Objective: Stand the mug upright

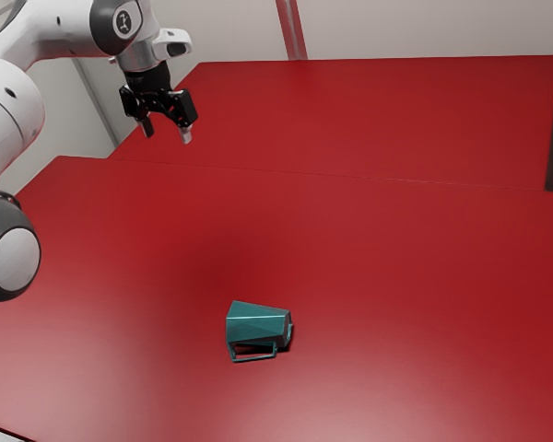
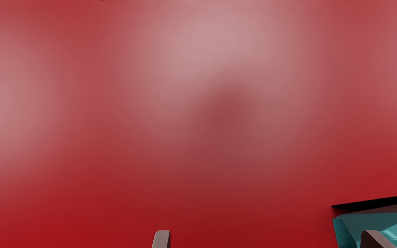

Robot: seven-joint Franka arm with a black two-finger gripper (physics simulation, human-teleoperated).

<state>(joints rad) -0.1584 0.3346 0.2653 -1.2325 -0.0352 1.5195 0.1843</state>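
Unclear room type, red table (image 1: pixel 396 276), pale wall (image 1: pixel 424 28)

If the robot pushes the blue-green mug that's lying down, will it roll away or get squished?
Probably not far: the mug lies on its side, and its handle sticks out, which would likely stop a roll. Its flat-looking sides might make it slide or rock instead. Its crisp edges look stiff, so I'd guess it won't squish.
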